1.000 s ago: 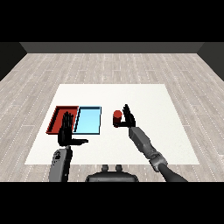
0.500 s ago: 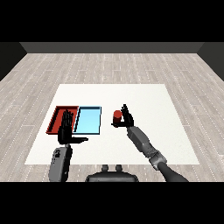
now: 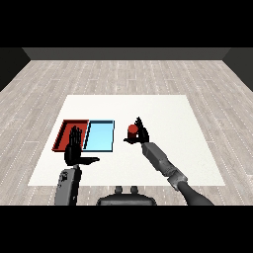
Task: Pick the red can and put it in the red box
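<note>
Head view shows the right hand (image 3: 140, 133), spread beside the red can (image 3: 132, 130) a second ago, now curling round it on the worktop (image 3: 163, 111), right of the light blue tray (image 3: 100, 136); grasp beginning.

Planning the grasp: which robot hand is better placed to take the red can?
The right robot hand: it is already beside the red can, fingers partly around it. The left robot hand hangs open by the red tray.
</note>
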